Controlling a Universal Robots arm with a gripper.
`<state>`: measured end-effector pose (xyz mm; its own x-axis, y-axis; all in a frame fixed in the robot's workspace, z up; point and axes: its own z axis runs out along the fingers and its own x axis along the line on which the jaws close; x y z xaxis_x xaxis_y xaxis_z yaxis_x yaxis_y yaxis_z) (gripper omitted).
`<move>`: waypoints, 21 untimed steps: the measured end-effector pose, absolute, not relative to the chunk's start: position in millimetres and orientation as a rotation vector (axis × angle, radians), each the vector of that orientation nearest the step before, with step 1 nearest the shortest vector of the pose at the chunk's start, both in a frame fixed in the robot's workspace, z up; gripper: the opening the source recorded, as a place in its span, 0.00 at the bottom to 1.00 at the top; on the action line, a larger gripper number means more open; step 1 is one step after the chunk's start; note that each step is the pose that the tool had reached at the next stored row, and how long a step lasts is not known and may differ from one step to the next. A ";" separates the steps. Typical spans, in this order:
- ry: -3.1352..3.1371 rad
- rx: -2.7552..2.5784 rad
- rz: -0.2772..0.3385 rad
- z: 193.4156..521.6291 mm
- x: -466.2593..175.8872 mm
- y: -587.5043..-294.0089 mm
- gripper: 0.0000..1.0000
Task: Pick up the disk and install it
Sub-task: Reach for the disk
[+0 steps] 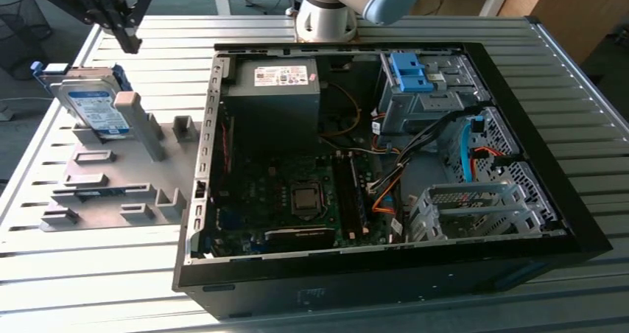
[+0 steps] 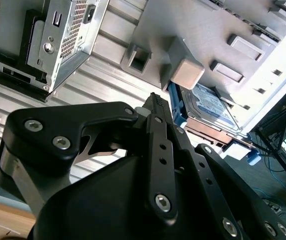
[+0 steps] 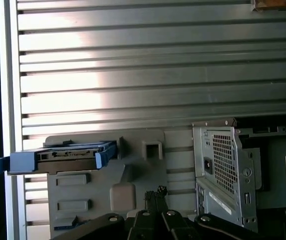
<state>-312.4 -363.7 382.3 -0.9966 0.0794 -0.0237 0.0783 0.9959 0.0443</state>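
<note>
The disk, a flat silver hard drive with a white-and-blue label and a bright blue plastic bracket along its edges, is standing on edge in a slot of the grey plastic holder plate, in the upper left of the exterior view. It is sitting well apart from the open black computer case, which is occupying the middle of that view and housing the grey boxy power supply. The black gripper is hovering above the disk, near it but not touching, with its fingers pressed together and pinching nothing. Judging by this, the task is barely starting: the disk is not yet grasped, lifted or seated inside the case.
</note>
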 end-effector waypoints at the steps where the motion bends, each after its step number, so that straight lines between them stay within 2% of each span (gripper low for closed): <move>1: 3.113 0.123 0.068 382.2 -313.2 -363.4 0.11; 21: 3.113 0.123 0.068 381.2 -323.0 -360.4 0.11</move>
